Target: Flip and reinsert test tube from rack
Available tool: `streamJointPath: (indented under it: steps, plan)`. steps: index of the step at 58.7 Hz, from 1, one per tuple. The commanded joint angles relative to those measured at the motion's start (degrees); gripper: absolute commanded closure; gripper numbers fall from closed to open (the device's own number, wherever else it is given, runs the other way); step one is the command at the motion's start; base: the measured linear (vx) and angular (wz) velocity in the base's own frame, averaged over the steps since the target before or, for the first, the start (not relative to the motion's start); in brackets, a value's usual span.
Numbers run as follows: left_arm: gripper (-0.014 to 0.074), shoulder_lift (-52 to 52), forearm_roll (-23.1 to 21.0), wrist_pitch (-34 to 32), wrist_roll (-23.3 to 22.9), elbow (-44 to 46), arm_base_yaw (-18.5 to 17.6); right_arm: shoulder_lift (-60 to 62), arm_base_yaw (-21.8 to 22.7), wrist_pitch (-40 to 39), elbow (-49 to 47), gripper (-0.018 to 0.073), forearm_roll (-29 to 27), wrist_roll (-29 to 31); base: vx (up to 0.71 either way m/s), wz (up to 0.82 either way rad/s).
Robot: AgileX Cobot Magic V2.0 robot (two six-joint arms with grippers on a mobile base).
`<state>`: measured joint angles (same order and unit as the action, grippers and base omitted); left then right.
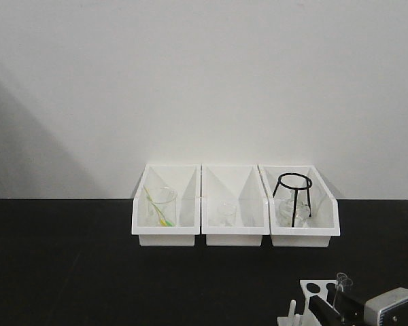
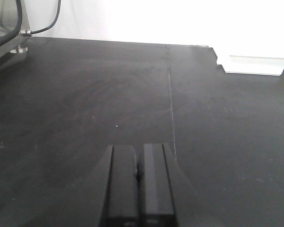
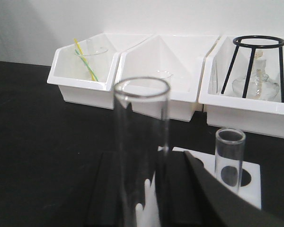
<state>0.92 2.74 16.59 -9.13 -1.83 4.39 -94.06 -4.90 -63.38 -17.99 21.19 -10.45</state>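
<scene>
Right hand [image 3: 142, 189] closed on a clear glass test tube [image 3: 141, 156], held upright, open mouth up, black fingers [image 3: 109, 189] pressing it from either side. Just beyond, the white rack [image 3: 248, 182] sits on the black table [image 3: 38, 142] at its near right edge; second test tube [image 3: 229, 158] stands in one of its holes, mouth up. Front view: rack [image 1: 313, 292] low right, hand [image 1: 333, 312] over it.

Left hand [image 2: 138, 184] low above bare table [image 2: 85, 94], well apart from the rack, fingers pressed together, nothing between them.

Three white bins against back wall: left bin [image 1: 164, 214] holds a beaker with yellow-green stirrers [image 1: 162, 207], middle bin [image 1: 234, 214] a small beaker, right bin [image 1: 302, 214] a black tripod stand [image 1: 294, 197] over a glass spirit lamp [image 3: 255, 85]
</scene>
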Motion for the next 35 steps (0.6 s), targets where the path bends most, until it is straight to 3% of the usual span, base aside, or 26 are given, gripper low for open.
streamJointPath:
  steps: [1,16,23,35]
  plan:
    - [0.0603,0.6,-0.3,-5.0,0.0,0.0,-0.4,1.6,0.3,-4.1,-0.8,0.0397,1.0,0.4,0.0,0.0]
    - [0.0603,0.6,-0.3,-5.0,0.0,0.0,-0.4,1.6,0.3,-4.1,-0.8,0.0141,0.6,0.4,0.0,0.0]
    - [0.0603,0.6,-0.3,-5.0,0.0,0.0,-0.4,1.6,0.3,-4.1,-0.8,0.0091,0.2,0.4,0.0,0.0]
    - [0.0603,0.6,-0.3,-5.0,0.0,0.0,-0.4,6.9,0.3,-5.5,-0.8,0.0085,-0.7,-1.0,0.0,0.0]
